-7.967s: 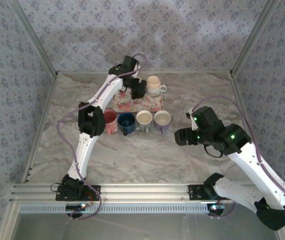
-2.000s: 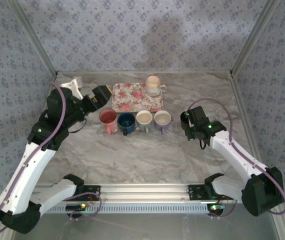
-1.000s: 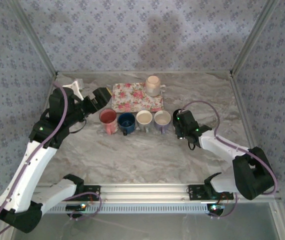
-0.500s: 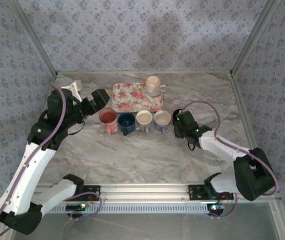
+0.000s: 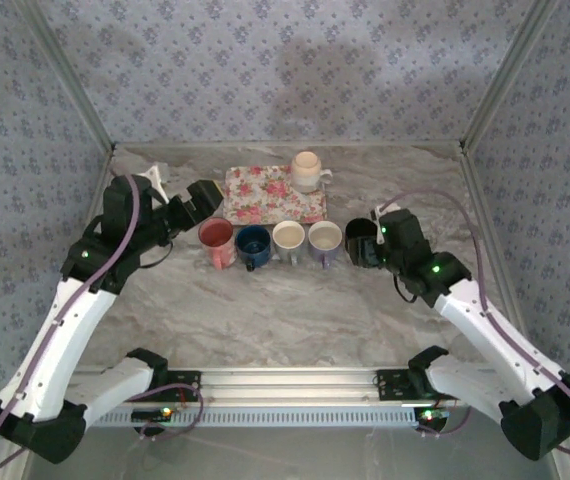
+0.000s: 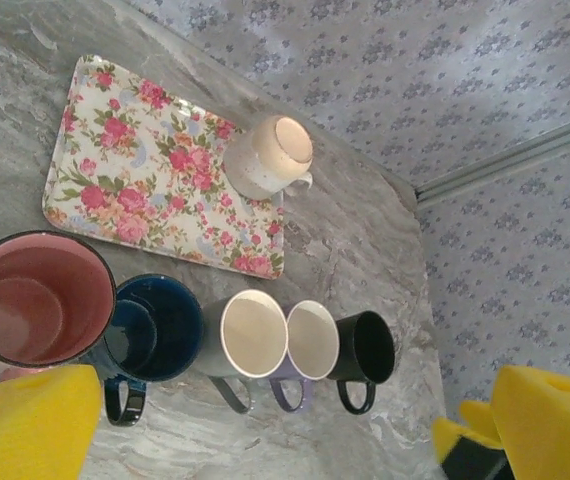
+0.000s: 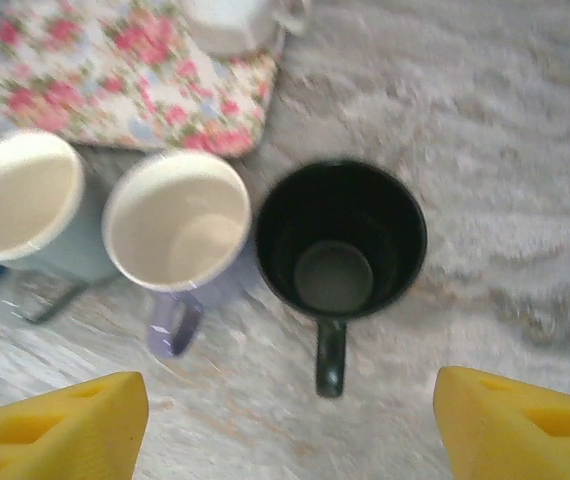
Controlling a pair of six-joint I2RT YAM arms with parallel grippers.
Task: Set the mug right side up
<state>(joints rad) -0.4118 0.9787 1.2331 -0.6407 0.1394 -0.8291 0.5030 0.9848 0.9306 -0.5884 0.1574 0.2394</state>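
As they stand now, your right fingers [image 7: 57,424] are spread wide and clamp nothing, with one yellow pad in each lower corner of the right wrist view.

- Black mug [image 7: 341,238]: ahead of those fingers and between their lines, apart from both. It stands mouth up on the surface [image 7: 525,200], handle toward the camera. You can see down to its bare floor here.
- Lavender mug [image 7: 179,234]: just beside the black mug's left wall, mouth up, cream inside.
- Grey mug [image 7: 23,196]: next along, mouth up, cream inside, cut by the frame edge.
- Left fingers [image 6: 27,424]: also wide and empty, held above the surface and well apart from every mug.

The left wrist view gives you these as well:
- Five mugs stand in one row, all mouth up. In order they are pink mug [image 6: 31,298], blue mug [image 6: 155,325], grey, lavender, and black at the right end. Each is just beside its neighbour.
- Floral tray [image 6: 135,150]: lies flat behind the row.
- Pale mug [image 6: 268,158]: sits on the tray's far right corner, handle at the tray edge. You cannot tell whether its bright top disc is mouth or base.

The overhead view gives you the arms:
- The left arm reaches in from the left, its fingers near the tray's left edge.
- The right wrist hangs at the black-mug end of the row and covers much of that mug, which the left wrist view shows whole.
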